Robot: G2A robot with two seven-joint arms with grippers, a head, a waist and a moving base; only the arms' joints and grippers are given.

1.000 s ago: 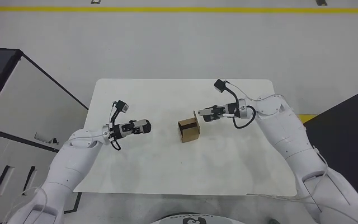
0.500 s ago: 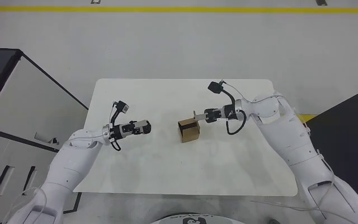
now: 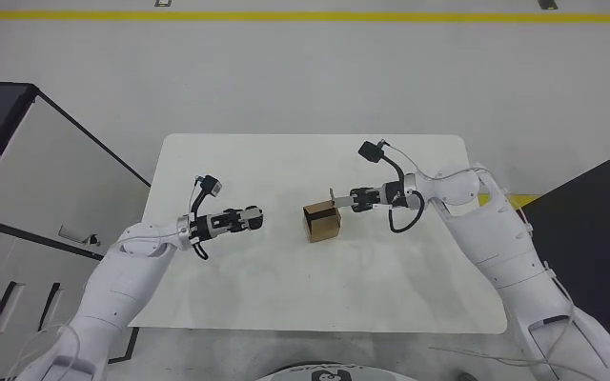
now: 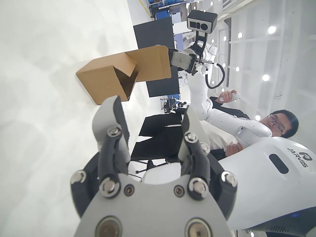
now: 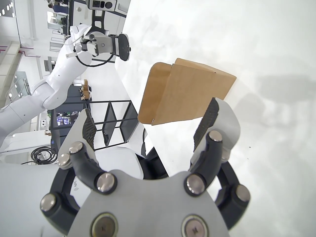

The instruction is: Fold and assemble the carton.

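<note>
— while the carton [image 3: 322, 222] is seen standing mid-table [image 3: 410, 286], one flap [image 3: 331, 197] is raised on its rt side.
— and the grippers?
— rt gripper [image 3: 340, 201] is pictured just beside that flap, jaws spread wide, nothing gripped; contact can't be told. left gripper [image 3: 255, 218] is seen well apart on the carton's other side, only partly open, w/ nothing held.

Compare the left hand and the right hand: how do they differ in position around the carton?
The right hand is at the raised flap of the carton; the left hand sits clear of it, bare table between. The right hand's fingers appear to flank the flap's edge; the left hand's flank nothing. Both are open, empty and pointing at the carton.
</note>
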